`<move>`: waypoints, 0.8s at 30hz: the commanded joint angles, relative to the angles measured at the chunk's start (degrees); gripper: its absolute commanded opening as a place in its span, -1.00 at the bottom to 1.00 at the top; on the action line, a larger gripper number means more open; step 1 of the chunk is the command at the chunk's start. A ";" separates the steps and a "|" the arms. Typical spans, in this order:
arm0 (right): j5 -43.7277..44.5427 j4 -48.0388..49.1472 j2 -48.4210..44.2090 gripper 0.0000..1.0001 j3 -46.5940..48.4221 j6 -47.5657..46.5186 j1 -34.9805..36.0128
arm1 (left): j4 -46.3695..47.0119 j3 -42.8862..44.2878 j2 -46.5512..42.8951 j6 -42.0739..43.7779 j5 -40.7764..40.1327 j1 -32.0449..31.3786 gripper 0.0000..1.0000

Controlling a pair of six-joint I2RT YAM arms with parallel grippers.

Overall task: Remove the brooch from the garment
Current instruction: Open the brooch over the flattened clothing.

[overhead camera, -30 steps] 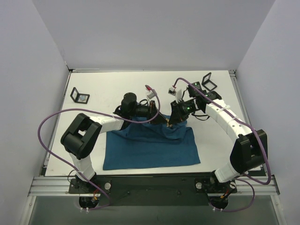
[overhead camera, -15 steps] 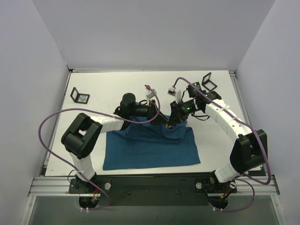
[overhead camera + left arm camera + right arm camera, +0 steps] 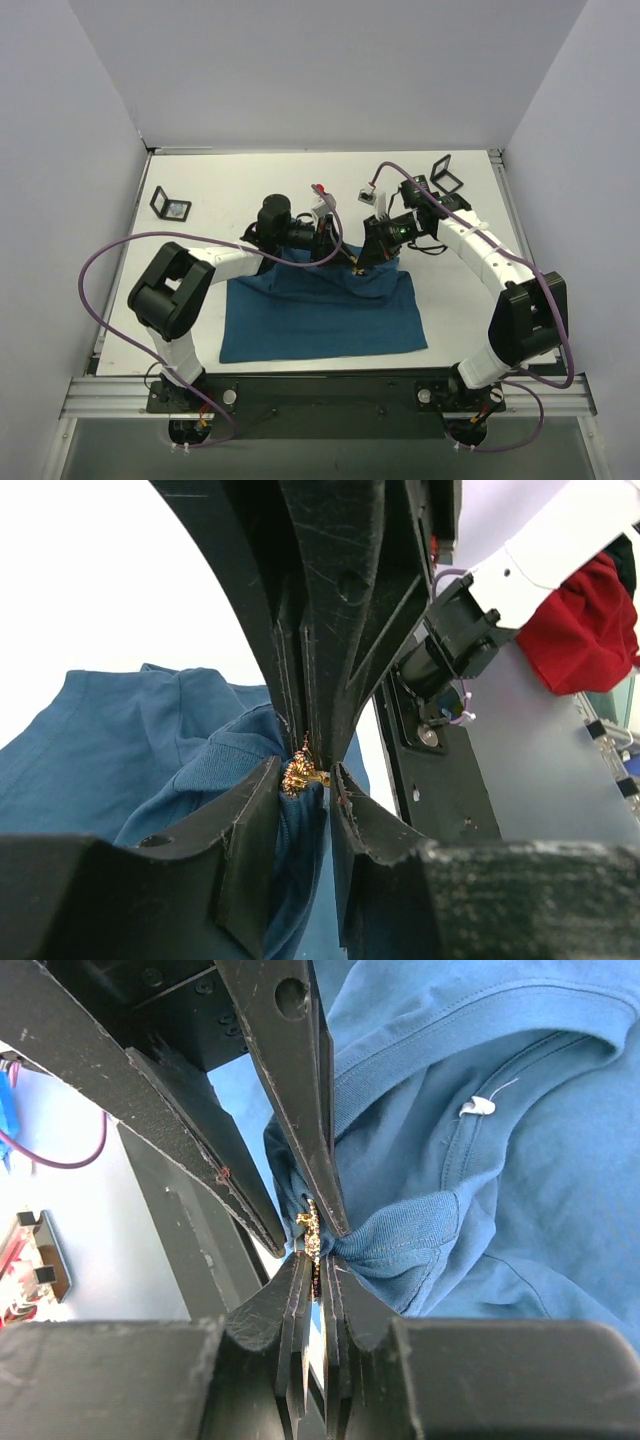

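The garment (image 3: 320,310), a dark teal T-shirt, lies on the white table with its collar edge pulled up into a peak between the two grippers. The brooch (image 3: 357,266), a tiny gold ornament, sits at that peak. My right gripper (image 3: 316,1265) is shut on the brooch (image 3: 311,1228), with the ribbed collar (image 3: 420,1235) bunched beside it. In the left wrist view, my left gripper (image 3: 305,780) stands open round a fold of the garment (image 3: 120,730). The cloth lies against one finger (image 3: 240,830), and the brooch (image 3: 298,773) is at the fingertips. The right gripper's fingers (image 3: 330,660) come down from above.
Two black square frames stand on the table, one at the left (image 3: 170,205) and one at the back right (image 3: 445,178). Small red and white connectors (image 3: 320,195) sit on top of the grippers. Pale walls close in the table on three sides.
My left gripper's jaws have parted a little round the cloth. Both arms otherwise stay almost where they were, and the right gripper keeps its hold.
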 commanded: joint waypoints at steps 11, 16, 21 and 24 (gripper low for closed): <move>-4.58 -0.84 1.76 -1.00 3.90 -2.32 -1.42 | 9.37 0.86 -2.26 -4.74 8.63 -0.06 -0.43; -5.46 -1.63 2.02 -1.00 4.34 -2.84 -1.51 | 7.70 0.77 -2.43 -3.07 8.63 -0.06 -0.50; -6.08 -2.51 2.63 -1.00 4.69 -3.11 -1.59 | 7.52 0.69 -2.34 -2.80 9.16 -0.06 -0.41; -6.16 -2.60 2.72 -1.00 4.78 -3.11 -1.51 | 7.52 0.77 -2.34 -2.63 9.34 -0.06 -0.33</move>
